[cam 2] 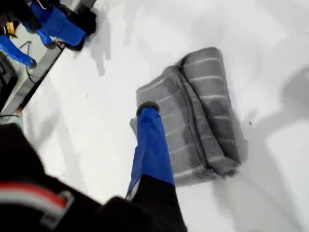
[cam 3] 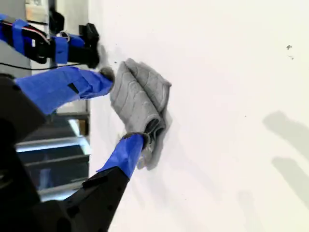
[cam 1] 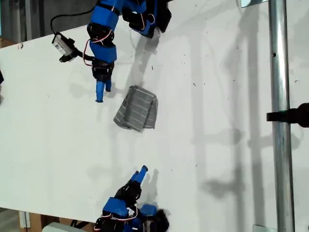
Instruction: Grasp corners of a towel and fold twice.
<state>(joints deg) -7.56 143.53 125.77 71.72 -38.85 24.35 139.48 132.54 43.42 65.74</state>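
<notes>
The towel [cam 1: 136,108] [cam 2: 203,111] [cam 3: 140,92] lies folded into a small striped grey bundle on the white table [cam 1: 217,159]. A thicker folded layer runs along its side toward the exterior view's right. One rounded corner [cam 1: 131,88] points toward the upper arm. My second gripper [cam 1: 103,94] [cam 3: 121,106] is open and empty, hanging a short way from the towel toward the exterior view's upper left. My first gripper [cam 1: 142,172] [cam 2: 147,108] shows as a single blue finger, partly open and empty. It sits apart from the towel, toward the exterior view's bottom.
A vertical metal pole [cam 1: 278,121] with a black clamp [cam 1: 292,116] stands at the exterior view's right. A small camera [cam 1: 63,46] juts from the second arm. The arm bases sit at the table's top [cam 1: 147,17] and bottom [cam 1: 145,217] edges in the exterior view.
</notes>
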